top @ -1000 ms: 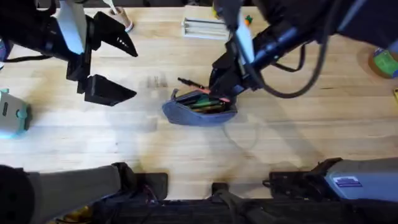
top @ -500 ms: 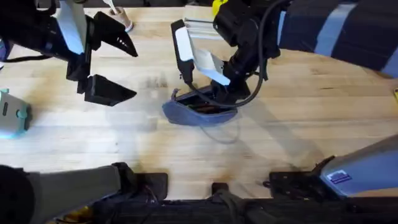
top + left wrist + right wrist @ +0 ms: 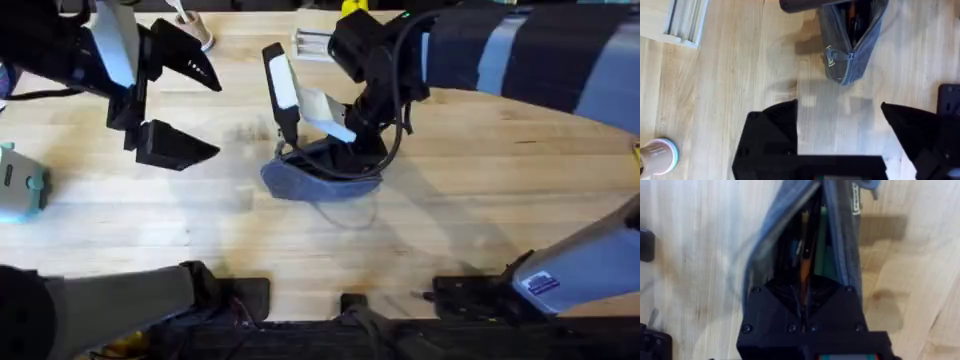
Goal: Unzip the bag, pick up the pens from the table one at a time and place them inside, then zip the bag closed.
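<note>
The grey-blue bag [image 3: 318,181] lies unzipped at the table's [image 3: 480,220] middle. My right gripper [image 3: 338,156] points down into its opening. In the right wrist view the right gripper [image 3: 805,294] is shut on an orange pen [image 3: 805,272], whose dark tip is inside the bag [image 3: 842,245] beside a green pen [image 3: 822,240]. My left gripper [image 3: 212,115] hovers open to the bag's left, holding nothing. The left wrist view has the left gripper [image 3: 839,105] apart from the bag's [image 3: 852,47] rounded end and metal zipper pull [image 3: 831,56].
A white ribbed block [image 3: 315,43] lies at the back behind the bag. A small wooden cylinder [image 3: 201,33] stands at the back left. A teal object [image 3: 22,180] sits at the left edge. Bare table [image 3: 330,250] runs in front of the bag.
The right arm stayed above the bag, turned, and lowered the pen into the opening. The left arm stayed still.
</note>
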You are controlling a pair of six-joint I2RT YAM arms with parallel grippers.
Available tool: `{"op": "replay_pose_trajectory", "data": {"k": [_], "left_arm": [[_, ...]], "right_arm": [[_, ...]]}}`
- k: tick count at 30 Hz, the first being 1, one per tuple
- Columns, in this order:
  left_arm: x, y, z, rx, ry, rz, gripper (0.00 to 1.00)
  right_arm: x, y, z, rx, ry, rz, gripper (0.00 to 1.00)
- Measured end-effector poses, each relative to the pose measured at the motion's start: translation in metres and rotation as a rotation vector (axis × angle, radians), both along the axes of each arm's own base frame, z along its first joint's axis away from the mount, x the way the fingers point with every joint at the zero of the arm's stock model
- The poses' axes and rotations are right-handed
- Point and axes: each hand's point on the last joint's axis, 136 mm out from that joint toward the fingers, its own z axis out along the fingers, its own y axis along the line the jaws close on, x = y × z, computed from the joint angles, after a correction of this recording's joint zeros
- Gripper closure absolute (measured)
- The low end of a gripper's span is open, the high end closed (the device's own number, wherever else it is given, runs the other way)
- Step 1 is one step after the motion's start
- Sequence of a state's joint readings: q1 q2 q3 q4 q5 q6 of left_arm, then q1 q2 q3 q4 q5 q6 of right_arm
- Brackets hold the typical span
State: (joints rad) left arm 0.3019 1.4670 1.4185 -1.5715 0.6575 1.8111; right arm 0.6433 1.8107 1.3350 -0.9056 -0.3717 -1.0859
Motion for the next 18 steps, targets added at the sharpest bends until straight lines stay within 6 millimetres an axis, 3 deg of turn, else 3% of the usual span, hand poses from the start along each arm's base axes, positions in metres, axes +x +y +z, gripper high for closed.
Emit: {"op": "replay_pose_trajectory", "data": {"k": [2,3,9,11,18], "left_arm": [[0.0,0.0,0.0,0.0,0.0,0.0,0.006],[0.0,0.0,0.0,0.0,0.0,0.0,0.006],[0.0,0.0,0.0,0.0,0.0,0.0,0.006],[0.0,0.0,0.0,0.0,0.0,0.0,0.006],[0.0,0.0,0.0,0.0,0.0,0.0,0.006]], "right_arm": [[-0.003,0.001,-0.002,-0.005,0.006,0.007,0.963],[-0.003,0.001,-0.002,-0.007,0.01,0.006,0.89],[-0.006,0.001,-0.003,-0.008,0.029,-0.001,0.048],[-0.007,0.002,-0.002,-0.005,0.04,-0.01,0.008],[-0.006,0.004,0.008,0.016,0.029,-0.039,0.005]]}}
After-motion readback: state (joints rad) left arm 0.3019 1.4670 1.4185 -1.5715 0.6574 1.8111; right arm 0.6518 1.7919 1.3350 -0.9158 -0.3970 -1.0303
